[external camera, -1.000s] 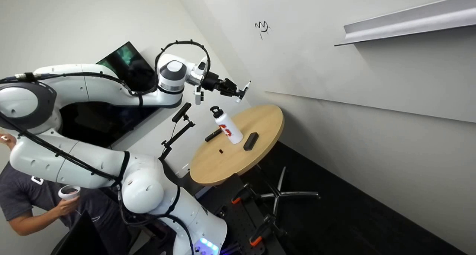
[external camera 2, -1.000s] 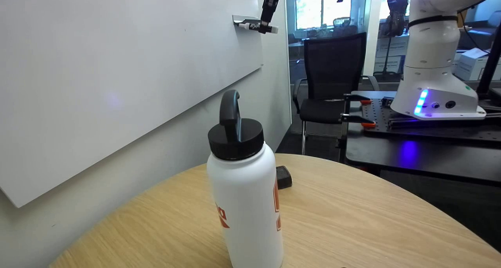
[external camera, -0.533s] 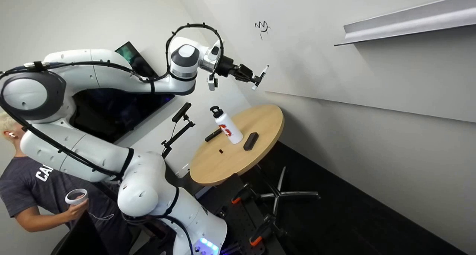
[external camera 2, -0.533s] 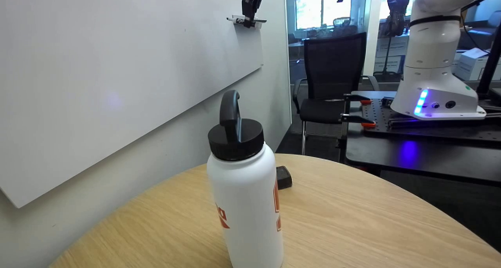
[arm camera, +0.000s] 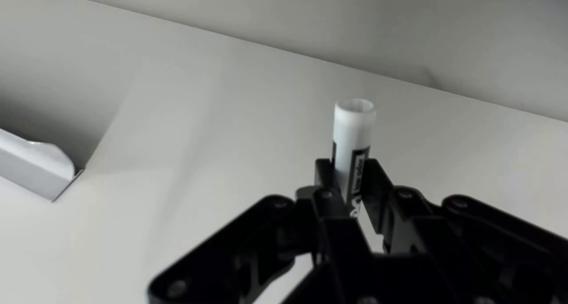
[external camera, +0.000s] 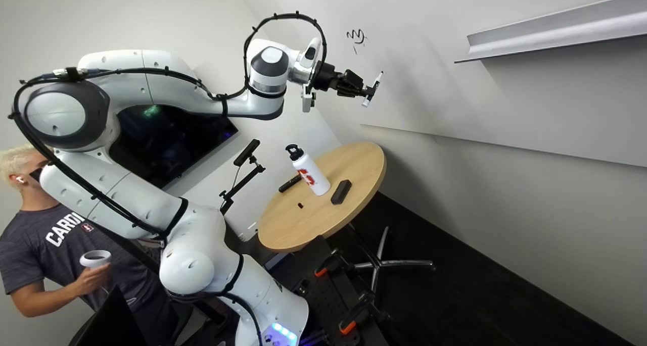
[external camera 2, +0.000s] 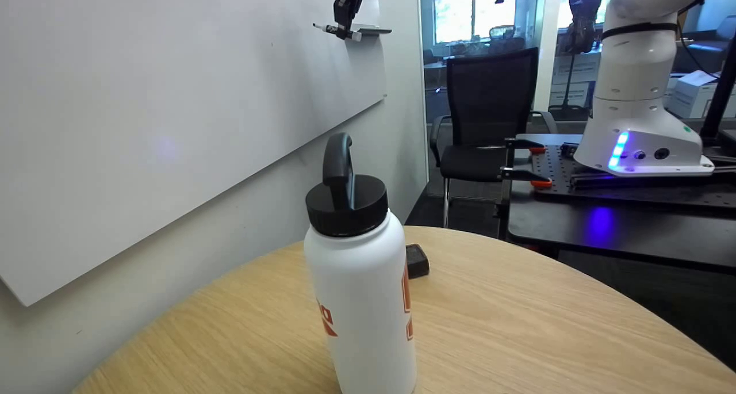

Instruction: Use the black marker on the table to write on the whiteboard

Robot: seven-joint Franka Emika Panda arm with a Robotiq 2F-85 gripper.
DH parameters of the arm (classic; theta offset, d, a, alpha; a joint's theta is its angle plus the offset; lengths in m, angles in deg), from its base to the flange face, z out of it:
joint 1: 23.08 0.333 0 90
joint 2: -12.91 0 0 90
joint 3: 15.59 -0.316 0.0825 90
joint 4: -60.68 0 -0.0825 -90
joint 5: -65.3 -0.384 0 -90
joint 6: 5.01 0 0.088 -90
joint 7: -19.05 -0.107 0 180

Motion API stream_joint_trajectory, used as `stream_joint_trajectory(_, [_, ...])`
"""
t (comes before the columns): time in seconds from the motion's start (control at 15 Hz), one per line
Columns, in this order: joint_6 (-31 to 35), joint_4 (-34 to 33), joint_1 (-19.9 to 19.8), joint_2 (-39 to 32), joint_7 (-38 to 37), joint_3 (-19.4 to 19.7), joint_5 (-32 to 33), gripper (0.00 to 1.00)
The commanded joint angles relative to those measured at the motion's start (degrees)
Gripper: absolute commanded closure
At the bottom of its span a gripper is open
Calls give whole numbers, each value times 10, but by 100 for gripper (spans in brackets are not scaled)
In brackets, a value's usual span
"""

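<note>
My gripper [external camera: 371, 90] is shut on a marker with a white barrel, a black label and a dark tip [external camera: 378, 77]. The marker also shows in an exterior view [external camera 2: 326, 27] and, from its white rear end, in the wrist view [arm camera: 353, 124]. The fingertips grip its middle, and its tip points away from the wrist camera. The whiteboard [external camera: 505, 103] stands in front of the gripper, with small black scribbles [external camera: 356, 37] on it. I cannot tell how near the tip is to the board. The round wooden table [external camera: 283, 230] is below the gripper.
On the table stand a white bottle with red marking [external camera: 311, 173], a dark eraser-like block [external camera: 341, 192], a black cylinder [external camera: 289, 183] and a small black piece [external camera: 300, 205]. A metal tray [external camera: 556, 28] juts from the whiteboard; it shows in the wrist view [arm camera: 35, 164].
The arm has moved up and right in an exterior view, and left in another, carrying the marker along the whiteboard side. The marker stays gripped. The table's things have not moved.
</note>
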Motion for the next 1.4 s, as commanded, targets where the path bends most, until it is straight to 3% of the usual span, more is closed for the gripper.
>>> stream_joint_trajectory(0.0, [-3,-5,20,-5,-2,21,8,80])
stream_joint_trajectory(0.2, [-3,-8,21,-9,-2,21,9,80])
stream_joint_trajectory(0.27, [-3,-8,21,-9,-2,21,9,95])
stream_joint_trajectory(0.67, [29,-16,15,-32,-2,49,80,95])
stream_joint_trajectory(1.0, [51,-24,18,-52,-2,80,76,95])
stream_joint_trajectory(1.33, [50,-41,23,-63,-6,87,78,95])
